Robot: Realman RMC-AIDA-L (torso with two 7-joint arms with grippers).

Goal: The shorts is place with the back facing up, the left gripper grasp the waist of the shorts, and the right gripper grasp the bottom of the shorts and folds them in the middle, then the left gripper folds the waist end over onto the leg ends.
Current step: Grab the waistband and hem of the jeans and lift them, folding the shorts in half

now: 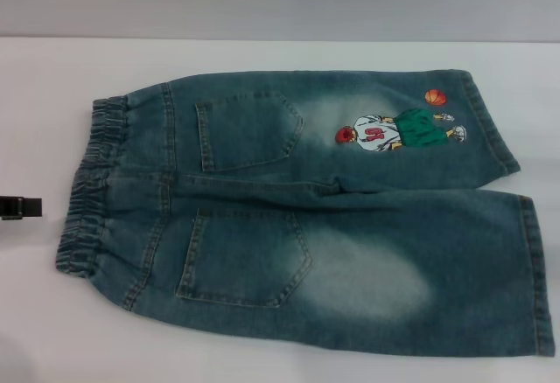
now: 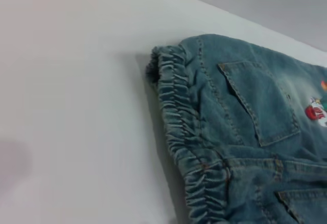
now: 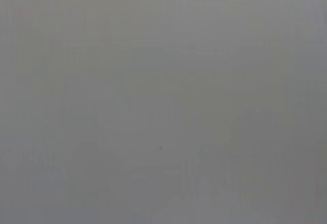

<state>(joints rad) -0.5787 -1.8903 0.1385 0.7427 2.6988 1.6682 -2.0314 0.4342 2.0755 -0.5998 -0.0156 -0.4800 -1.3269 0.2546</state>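
The white worktop (image 1: 262,51) fills the head view from the pale grey wall at the top of the frame down to the lower edge; its surface is smooth and matte. Nothing lies on or against the garment.

The shorts (image 1: 306,217) lie flat across the centre and right of the frame, back side up, unfolded. The cloth is blue-green denim, faded, with a pale worn patch on each leg. Two stitched five-sided back pockets sit left of centre, one above the other. The upper leg carries an embroidered basketball-player figure (image 1: 398,131) in red, white and green, with a small orange ball patch (image 1: 435,97) just beside it toward the hem.

The waist (image 1: 92,182) is at the left of the frame, a gathered, ruffled elastic band running top to bottom; the left wrist view shows its tight pleats (image 2: 176,121) resting on the worktop. The leg ends (image 1: 534,269) are at the right of the frame, stitched hems, the lower one reaching the right edge.

The left claw (image 1: 19,207) shows only as a small black piece at the left edge of the frame, apart from the waist and touching no cloth; whether it is wide or narrow cannot be told.

The right wrist view is uniform grey with no detail; the right claw appears in no view.
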